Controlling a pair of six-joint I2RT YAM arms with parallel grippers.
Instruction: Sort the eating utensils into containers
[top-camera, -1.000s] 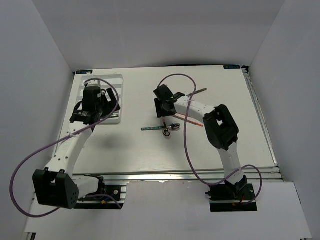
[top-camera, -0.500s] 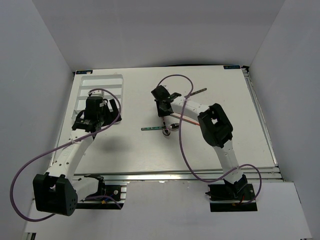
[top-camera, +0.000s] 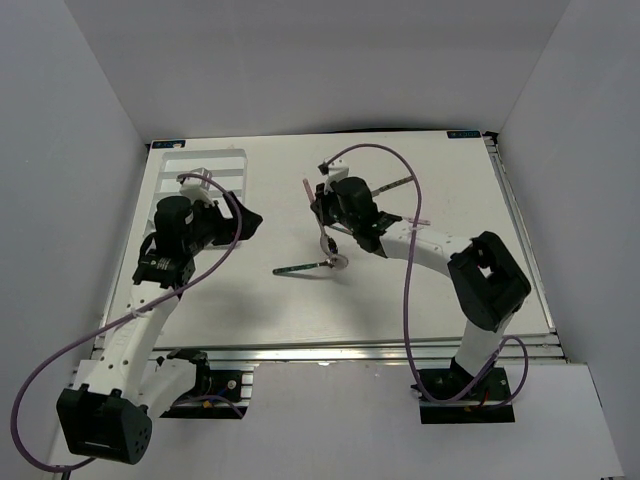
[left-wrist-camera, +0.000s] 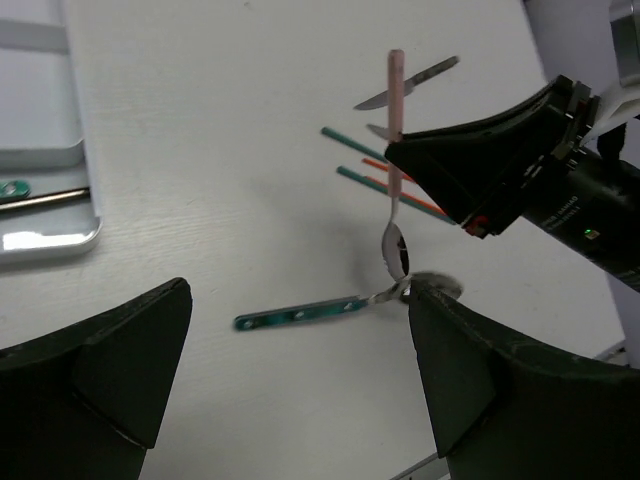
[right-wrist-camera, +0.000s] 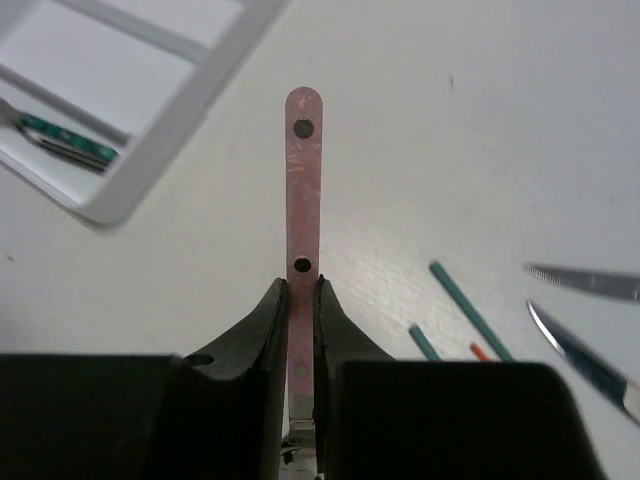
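Right gripper clamped tight on pink-handled silver spoon. Fingers pinch low on the handle, and the handle end sticks out past the fingertips. Spoon is held roughly upright with its bowl pointing down at the white desk, to the right of the white rectangular plastic cutlery tray. Bowl tip meets the silver end of a green-handled silver utensil caught up with it, that end raised off the desk. Left gripper has its fingers wide apart, holds nothing and hovers just off the tray's right edge. One more green-handled silver utensil lies in a tray slot near a corner; cannot tell which slot. On the desk further right of the tray are slim green chopsticks, a red chopstick and two silver knives.
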